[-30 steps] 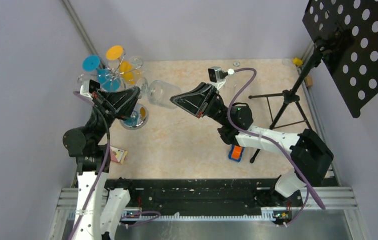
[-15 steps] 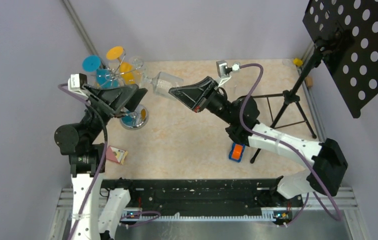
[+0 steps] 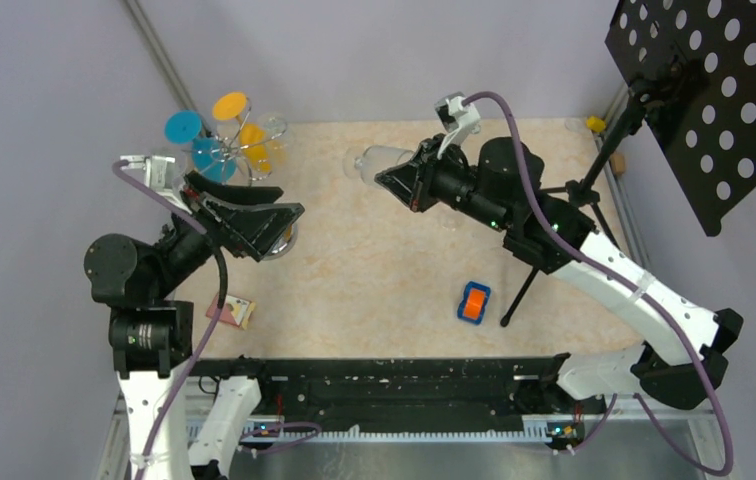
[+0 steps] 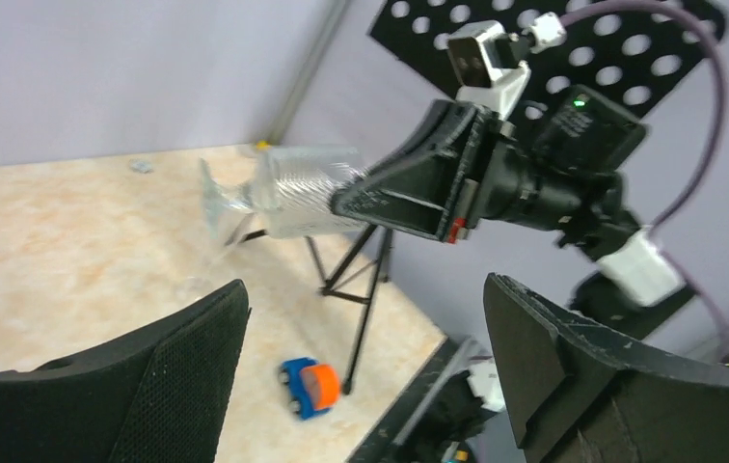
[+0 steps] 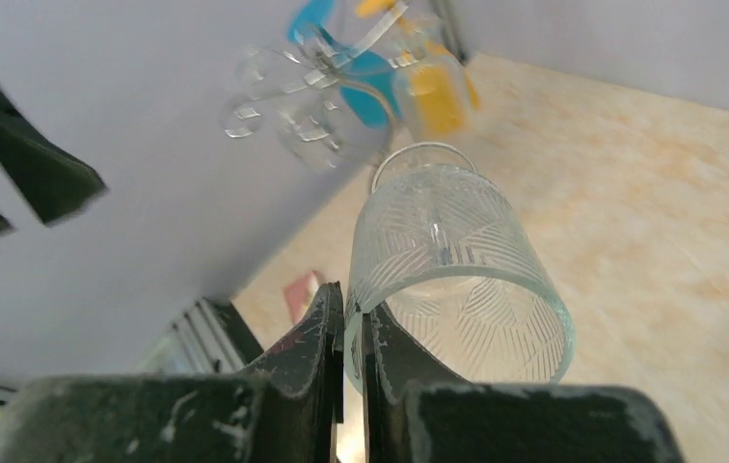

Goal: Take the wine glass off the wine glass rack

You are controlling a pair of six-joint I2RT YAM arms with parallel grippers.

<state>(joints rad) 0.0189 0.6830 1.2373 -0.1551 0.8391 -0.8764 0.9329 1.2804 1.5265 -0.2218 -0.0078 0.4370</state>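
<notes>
1. The wine glass [image 3: 372,160] is being gripped at its rim by the right claw [image 3: 386,178], whose jaws are being pressed together on the glass wall
2. The glass is being held on its side in the air, well apart from the wine glass rack [image 3: 232,150], with its foot turned towards the rack
3. The left claw [image 3: 289,222] is being held wide open with nothing in it, close by the rack's round base
4. Blue and orange glasses [image 3: 184,127] are being carried on the rack's arms at the far left corner of the tabletop [image 3: 374,280]
5. An orange and blue toy car [image 3: 472,302] is being seen on the tabletop beside a black tripod stand [image 3: 574,190]
</notes>
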